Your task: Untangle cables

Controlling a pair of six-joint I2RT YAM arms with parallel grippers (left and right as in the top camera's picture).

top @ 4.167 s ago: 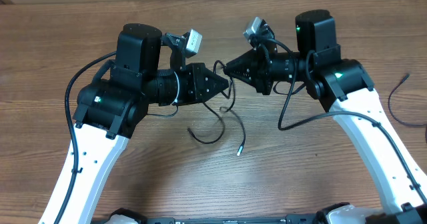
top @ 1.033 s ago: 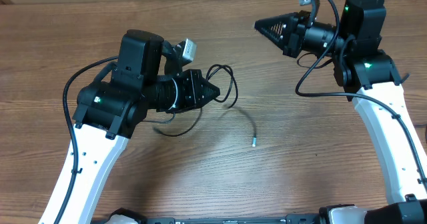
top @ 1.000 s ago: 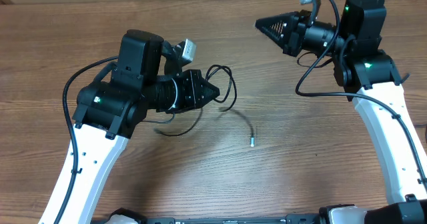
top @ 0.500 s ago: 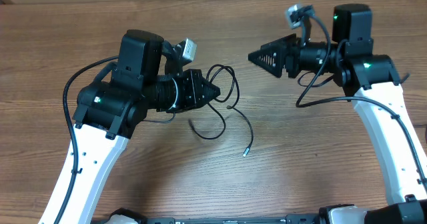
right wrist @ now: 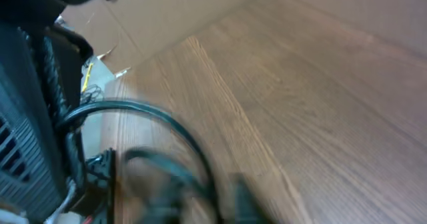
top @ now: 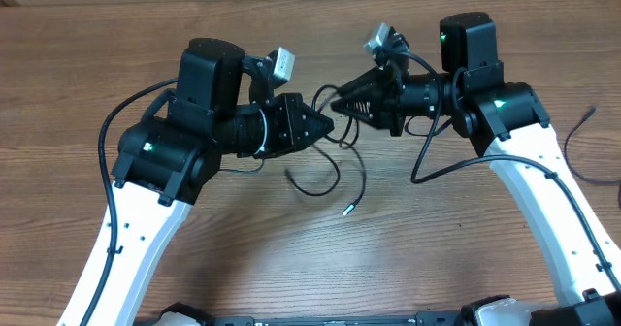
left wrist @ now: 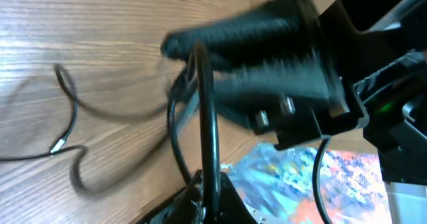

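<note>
Thin black cables (top: 361, 179) loop above the wooden table between the two arms, one plug end (top: 344, 210) hanging free towards the front. My left gripper (top: 328, 125) points right and is shut on a cable strand (left wrist: 207, 117) that rises straight from its jaws (left wrist: 212, 192). My right gripper (top: 338, 102) points left, tip to tip with the left one, at the top of the same tangle. Its wrist view is blurred. A dark curved strand (right wrist: 170, 121) runs down into its closing tips (right wrist: 223, 209).
Another thin black cord (top: 580, 122) lies at the table's far right edge. Thick black wires (top: 114, 122) hang from both arms. The right arm's body (left wrist: 293, 84) fills the left wrist view close ahead, with a colourful sheet (left wrist: 300, 184) below it.
The right arm swung from the back right down and left to meet the left gripper's tip, opened on the way and is now closing. The loose cable and plug shifted slightly left.
</note>
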